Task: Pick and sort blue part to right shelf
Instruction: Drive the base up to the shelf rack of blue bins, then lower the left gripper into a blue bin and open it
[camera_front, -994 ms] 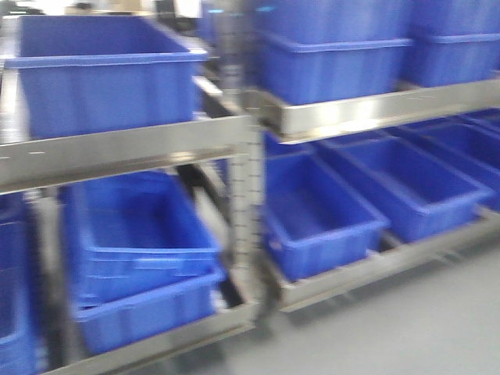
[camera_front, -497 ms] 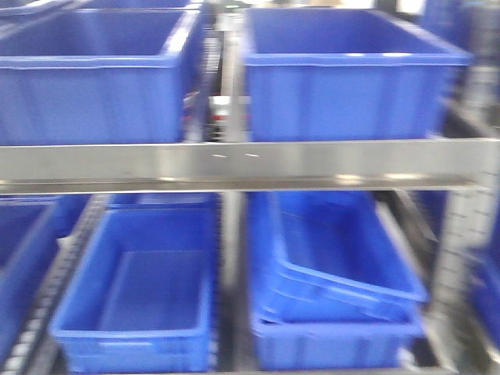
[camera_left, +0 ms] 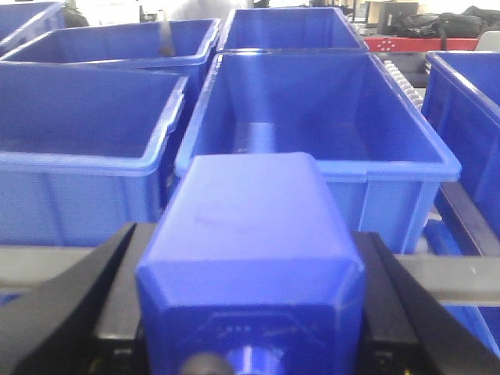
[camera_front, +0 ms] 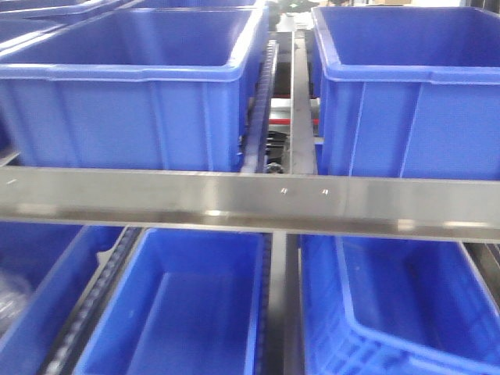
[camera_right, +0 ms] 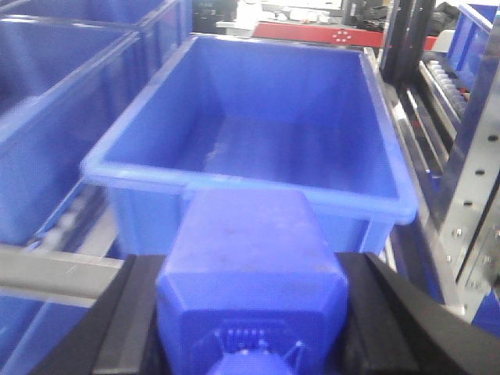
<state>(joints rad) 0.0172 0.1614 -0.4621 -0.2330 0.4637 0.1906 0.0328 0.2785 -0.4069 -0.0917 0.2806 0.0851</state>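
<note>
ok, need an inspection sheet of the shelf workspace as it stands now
Surface: steel shelf rail across the front view, blue bins above and below.
Job's things: left blue part and right blue part, each clamped; left target bin and right target bin ahead look empty.
Clutter: pale clear item at the lower left edge, too unclear to name; tilted bin sits nested in another, lower right.
Grippers: left gripper and right gripper both shut on their parts.
Cables: nothing seen.
Surroundings: red panel behind the shelf.

Bright, even light; slight softness.
</note>
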